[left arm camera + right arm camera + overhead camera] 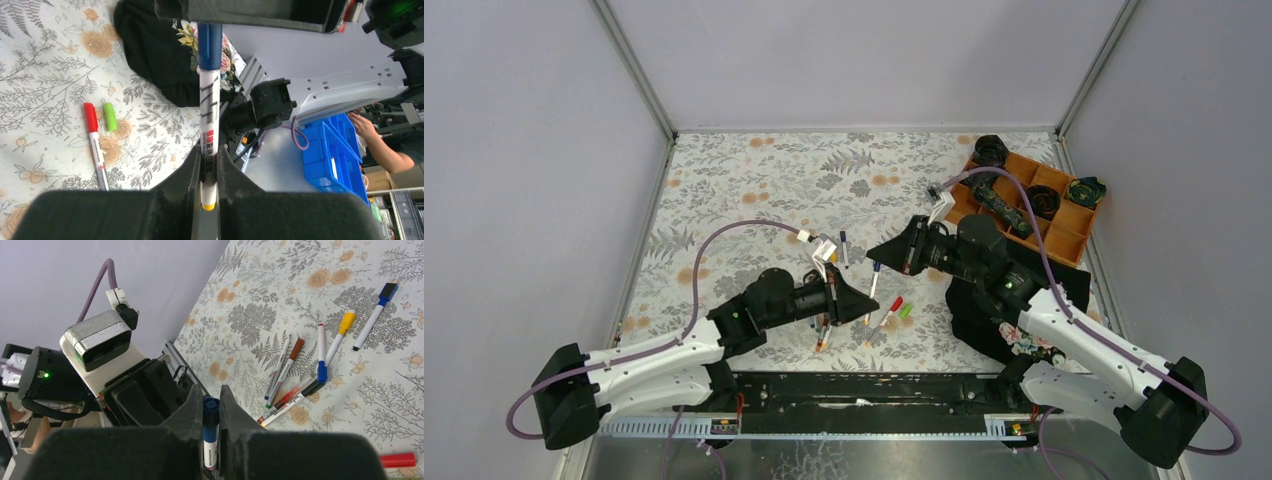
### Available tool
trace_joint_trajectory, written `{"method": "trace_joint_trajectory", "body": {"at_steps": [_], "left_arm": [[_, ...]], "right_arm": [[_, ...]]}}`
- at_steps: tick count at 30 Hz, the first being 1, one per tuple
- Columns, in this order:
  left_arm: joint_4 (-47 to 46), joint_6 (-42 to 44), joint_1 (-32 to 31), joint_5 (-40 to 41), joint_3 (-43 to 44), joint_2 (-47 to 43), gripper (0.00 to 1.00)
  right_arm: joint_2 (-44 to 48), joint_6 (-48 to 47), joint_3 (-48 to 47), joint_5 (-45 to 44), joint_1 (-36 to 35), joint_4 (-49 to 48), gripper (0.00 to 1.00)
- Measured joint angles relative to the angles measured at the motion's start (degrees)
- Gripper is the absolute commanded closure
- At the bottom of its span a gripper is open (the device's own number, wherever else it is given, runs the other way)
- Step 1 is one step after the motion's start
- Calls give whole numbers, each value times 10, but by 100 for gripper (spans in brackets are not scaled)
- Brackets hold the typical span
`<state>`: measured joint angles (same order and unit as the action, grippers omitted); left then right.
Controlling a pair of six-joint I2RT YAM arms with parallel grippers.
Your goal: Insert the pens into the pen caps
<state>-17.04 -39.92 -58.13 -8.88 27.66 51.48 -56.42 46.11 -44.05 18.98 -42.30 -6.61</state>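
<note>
A white-barrelled pen [209, 115] with a yellow end is held off the table between both grippers. My left gripper [207, 150] is shut on its lower barrel, and the yellow end shows between the fingers. A blue pen cap [210, 412] sits on the pen's other end, and my right gripper [210, 392] is shut on it. From above, the two grippers [864, 303] [876, 250] face each other over the mat, the pen [874, 280] spanning the gap. Several other pens [320, 347] lie loose on the mat. A red-capped pen [95, 142] and a green pen cap [109, 116] lie side by side.
An orange divided tray [1072, 240] with dark objects stands at the back right. A black floral cloth [989, 320] lies by the right arm's base. The red-capped pen [397, 460] lies near the right gripper. A blue bin [332, 155] stands beyond the table's near edge.
</note>
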Motion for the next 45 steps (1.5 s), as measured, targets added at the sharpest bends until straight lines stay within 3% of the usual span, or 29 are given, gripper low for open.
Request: {"method": "trace_joint_trajectory", "body": {"at_steps": [10,15,21,29,39,45], "left_arm": [[8,1,69,-128,17,61,100],[13,7,88,-162,24,76,100],[17,33,97,-143,27,76,100],[122,38,89,-35,29,71,100],[221,-30,-3,71,35,192,100],[275,-47,-37,112,106,283,98]], "right_arm": [[2,48,76,-5,11,-75,100],[3,49,75,-25,11,-67,98],[13,1,17,-77,-3,50,44],[40,-78,-4,-173,-26,188,14],[46,-90,-5,-253,-26,233,10],[52,-80,14,-265,-26,243,10]]}}
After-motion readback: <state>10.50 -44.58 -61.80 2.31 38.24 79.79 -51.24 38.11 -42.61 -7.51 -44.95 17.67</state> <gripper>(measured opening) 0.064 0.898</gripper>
